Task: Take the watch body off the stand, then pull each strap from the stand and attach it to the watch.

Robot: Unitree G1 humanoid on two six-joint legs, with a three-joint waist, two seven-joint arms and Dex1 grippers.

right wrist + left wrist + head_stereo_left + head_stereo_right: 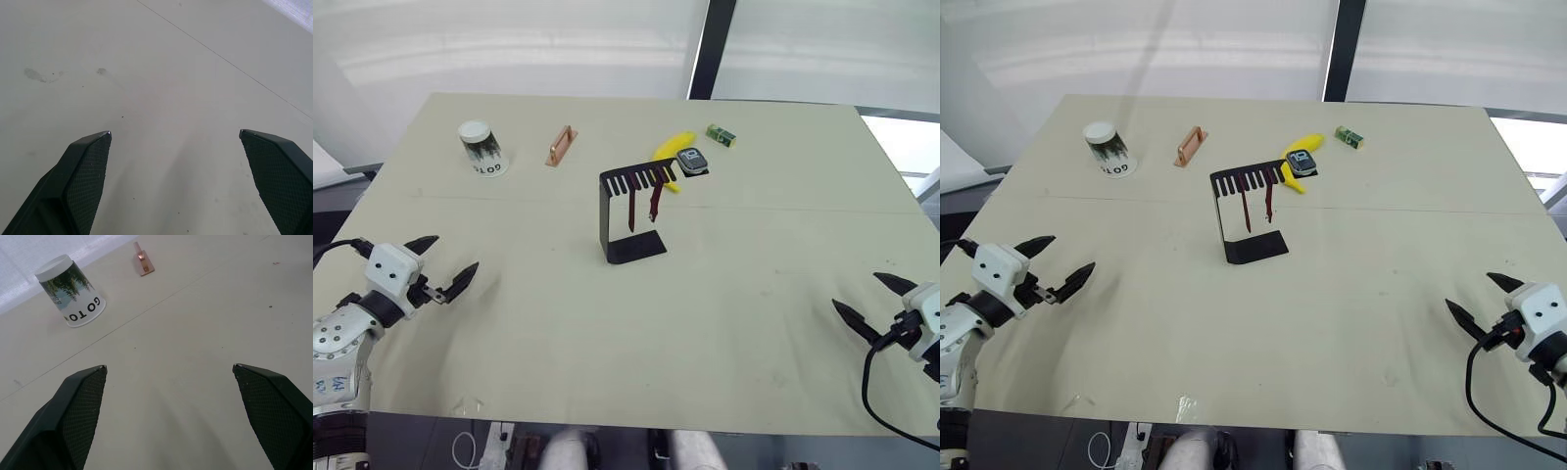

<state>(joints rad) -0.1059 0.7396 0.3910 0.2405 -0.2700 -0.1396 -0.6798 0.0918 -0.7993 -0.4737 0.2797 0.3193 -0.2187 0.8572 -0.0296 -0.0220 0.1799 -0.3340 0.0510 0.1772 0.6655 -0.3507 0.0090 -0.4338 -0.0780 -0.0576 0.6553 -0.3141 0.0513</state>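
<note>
Left gripper (447, 263) wide, empty, over near-left table (724, 333). Right gripper (873, 303) wide, empty, near-right. Mid-table stand (628, 213), two straps (643, 204) hanging from comb arm, watch body (691, 162) at arm end. Beyond: banana (672, 150), cup (482, 148), green box (722, 135).

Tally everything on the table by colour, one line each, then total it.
Black: 2, the stand and the watch body
Maroon: 2, the straps
Yellow: 1, banana
Green: 1, small box
Copper: 1, bracket
White printed: 1, cup
Total: 8
</note>
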